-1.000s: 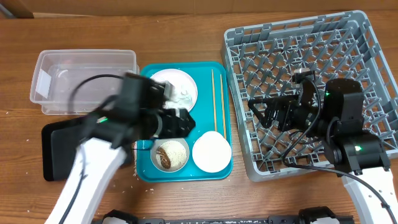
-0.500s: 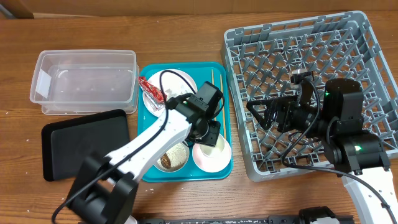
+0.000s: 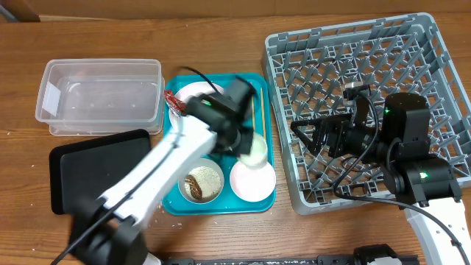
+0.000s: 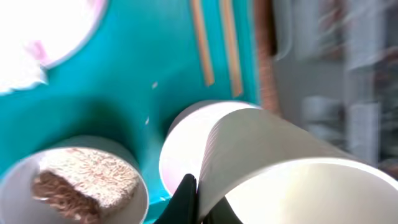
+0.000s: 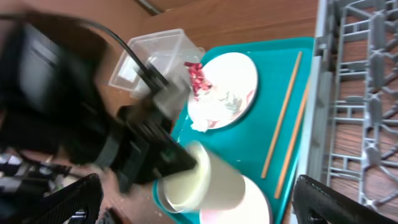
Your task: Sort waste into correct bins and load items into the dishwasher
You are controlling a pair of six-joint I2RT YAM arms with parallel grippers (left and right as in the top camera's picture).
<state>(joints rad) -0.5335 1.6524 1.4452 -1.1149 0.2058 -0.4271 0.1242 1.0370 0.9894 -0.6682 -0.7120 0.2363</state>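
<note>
My left gripper [image 3: 246, 144] [image 4: 198, 202] is shut on the wall of the small white cup [image 3: 255, 152] [image 4: 280, 168] [image 5: 205, 180]. It holds the cup tilted above the white dish [image 3: 252, 182] [image 4: 179, 149] on the teal tray [image 3: 221, 206]. A bowl of brown and white-grain scraps [image 3: 202, 184] [image 4: 81, 180] sits beside the dish. The flat plate [image 3: 193, 97] [image 5: 227, 87] carries the red wrapper [image 3: 173, 99] [image 5: 198, 78] and the napkin [image 5: 205, 112]. The chopsticks [image 3: 257, 110] [image 4: 214, 43] [image 5: 289, 124] lie along the tray's right side. My right gripper [image 3: 313, 137] [image 5: 199, 190] hangs open and empty over the grey dish rack [image 3: 368, 59].
The clear tub [image 3: 99, 92] [image 5: 155, 59] stands at the back left, with the black tray [image 3: 73, 173] in front of it. My left arm crosses over the black tray and the teal tray's left side. The rack fills the table's right half.
My left arm swung right across the teal tray, shut on the cup standing in the white dish, and lifted it tilted. The right arm stayed still.
</note>
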